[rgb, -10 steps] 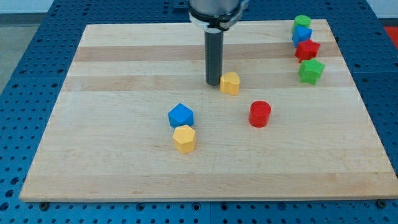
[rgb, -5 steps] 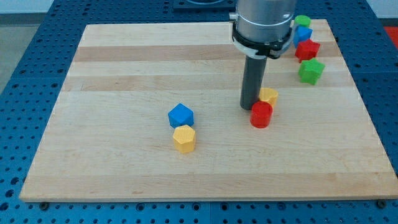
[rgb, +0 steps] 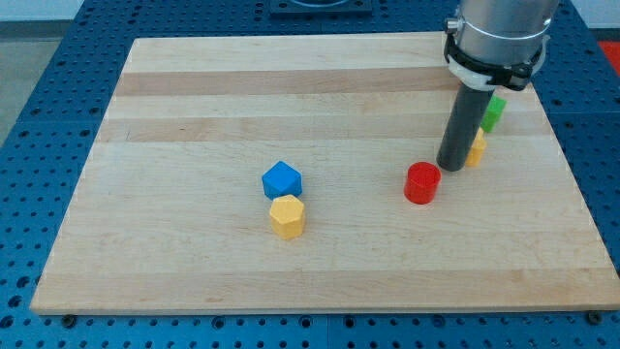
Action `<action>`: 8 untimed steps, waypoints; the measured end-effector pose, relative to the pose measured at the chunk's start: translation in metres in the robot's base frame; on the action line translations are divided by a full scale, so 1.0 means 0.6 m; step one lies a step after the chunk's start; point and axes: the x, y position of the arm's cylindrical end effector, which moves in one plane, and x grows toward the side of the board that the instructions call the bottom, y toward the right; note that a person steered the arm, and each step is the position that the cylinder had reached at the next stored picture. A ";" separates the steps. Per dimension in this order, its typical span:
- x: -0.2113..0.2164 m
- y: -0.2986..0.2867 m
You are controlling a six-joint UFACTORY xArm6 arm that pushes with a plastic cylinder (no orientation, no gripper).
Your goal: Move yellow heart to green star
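My tip [rgb: 451,166] rests on the board at the view's right. The yellow heart [rgb: 477,148] touches the rod's right side and is mostly hidden behind it. The green star [rgb: 494,112] sits just above and right of the heart, partly hidden by the rod. A small gap or light contact between heart and star cannot be told.
A red cylinder [rgb: 421,182] stands just left and below my tip. A blue block [rgb: 282,179] and a yellow hexagonal block [rgb: 287,215] sit together left of centre. The arm hides the blocks at the board's top right corner.
My tip has slid right, pushing the yellow heart from beside the red cylinder to just below the green star. The red cylinder shifted a little to the right.
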 end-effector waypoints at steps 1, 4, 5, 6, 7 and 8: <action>-0.001 -0.049; -0.021 0.004; -0.027 0.005; -0.027 0.018; -0.027 0.037; -0.027 0.045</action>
